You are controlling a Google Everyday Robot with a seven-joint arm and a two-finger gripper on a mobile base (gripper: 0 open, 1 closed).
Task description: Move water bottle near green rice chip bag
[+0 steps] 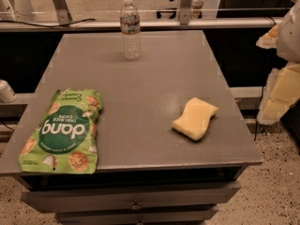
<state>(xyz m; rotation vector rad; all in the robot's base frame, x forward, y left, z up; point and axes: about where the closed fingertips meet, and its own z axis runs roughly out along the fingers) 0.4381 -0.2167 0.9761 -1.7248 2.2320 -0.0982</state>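
Camera view: gripper [280, 95] at right edge, grip state unclear; tall clear ribbed plastic water bottle [131, 29] may topple if nudged high.

One raised view, looking down across the bench [150, 88].
The camera sits above the front edge, fairly near, facing the far rail [93, 25]; the tool [277, 97] hangs at the frame's right border, the whole bench lying left of it.

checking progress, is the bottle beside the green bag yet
No, the water bottle stands at the far edge, the green rice chip bag lies at the near left, the tool off to the right.
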